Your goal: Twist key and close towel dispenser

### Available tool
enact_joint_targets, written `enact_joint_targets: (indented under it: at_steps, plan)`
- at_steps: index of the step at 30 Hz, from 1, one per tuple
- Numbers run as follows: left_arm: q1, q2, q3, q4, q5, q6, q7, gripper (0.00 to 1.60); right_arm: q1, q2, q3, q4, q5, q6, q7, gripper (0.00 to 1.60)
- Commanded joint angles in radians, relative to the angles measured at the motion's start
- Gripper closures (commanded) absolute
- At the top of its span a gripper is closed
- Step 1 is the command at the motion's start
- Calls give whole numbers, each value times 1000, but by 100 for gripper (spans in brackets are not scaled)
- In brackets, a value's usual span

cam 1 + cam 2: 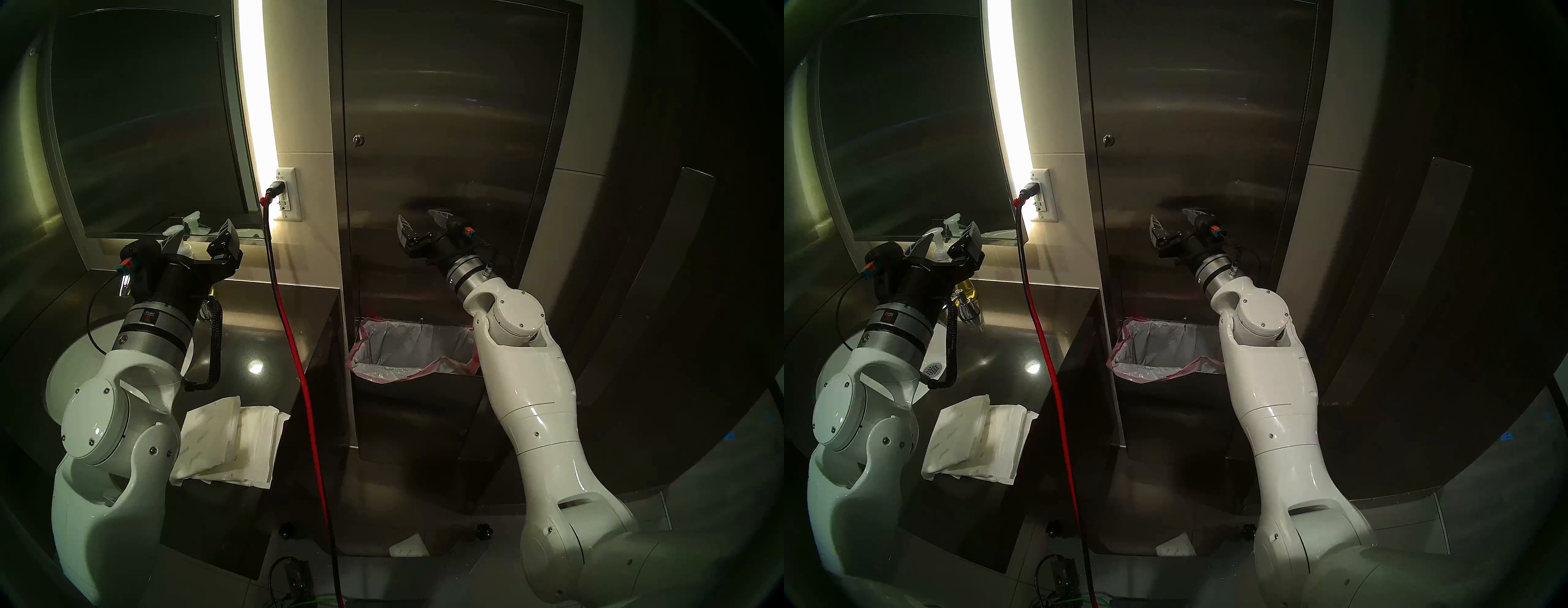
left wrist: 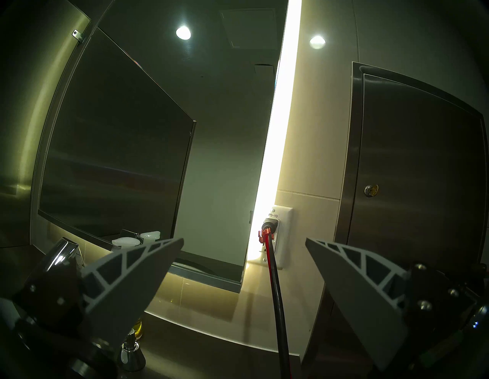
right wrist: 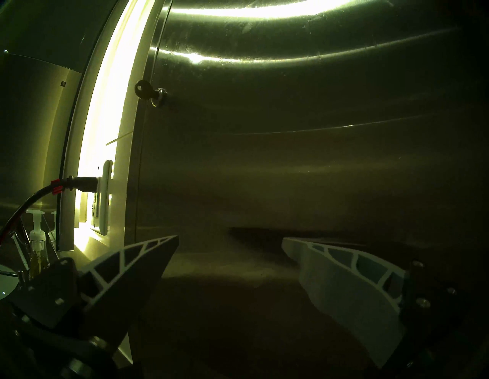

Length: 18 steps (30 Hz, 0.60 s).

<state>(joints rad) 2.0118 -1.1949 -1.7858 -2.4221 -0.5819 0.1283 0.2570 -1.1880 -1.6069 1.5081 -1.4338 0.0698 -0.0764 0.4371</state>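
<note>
The towel dispenser [image 1: 445, 127] is a tall brushed-steel wall cabinet, and its long door lies flush in its frame. The small key [image 1: 359, 139] sits in the round lock near the door's left edge; it also shows in the left wrist view [image 2: 373, 189] and the right wrist view [image 3: 143, 89]. My right gripper [image 1: 418, 215] is open and empty. Its tips are at the door's lower face, well below and right of the key. My left gripper [image 1: 197, 233] is open and empty over the counter, left of the dispenser. The inner towel shelf is hidden.
A pink-lined waste bin [image 1: 407, 352] opens below the door. A red-and-black cable [image 1: 292, 339] runs from the wall outlet [image 1: 288, 193] down across the counter's right end. White folded towels [image 1: 229, 441] lie on the counter. Mirror [image 1: 144, 127], soap bottle [image 1: 941, 244] and sink [image 1: 63, 382] are at left.
</note>
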Motion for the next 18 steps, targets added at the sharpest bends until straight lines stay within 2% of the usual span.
enact_joint_targets:
  at_steps: [1, 9, 13, 14, 18]
  plan:
    - [-3, 0, -1, -7, 0, -1, 0, 0, -20, 0, -17, -114, 38, -111, 72, 0]
    - [-3, 0, -1, -6, 0, -1, 0, 0, -144, 26, 14, -231, 70, -211, 107, 0]
    - [-3, 0, -1, -5, 0, -1, -1, 0, -216, 45, 57, -309, 79, -235, 100, 0]
    - [-3, 0, -1, -5, 0, -1, -1, 0, -201, 51, 66, -294, 79, -248, 100, 0]
    - [-3, 0, -1, -5, 1, -1, -2, 0, -269, 57, 105, -364, 84, -272, 102, 0]
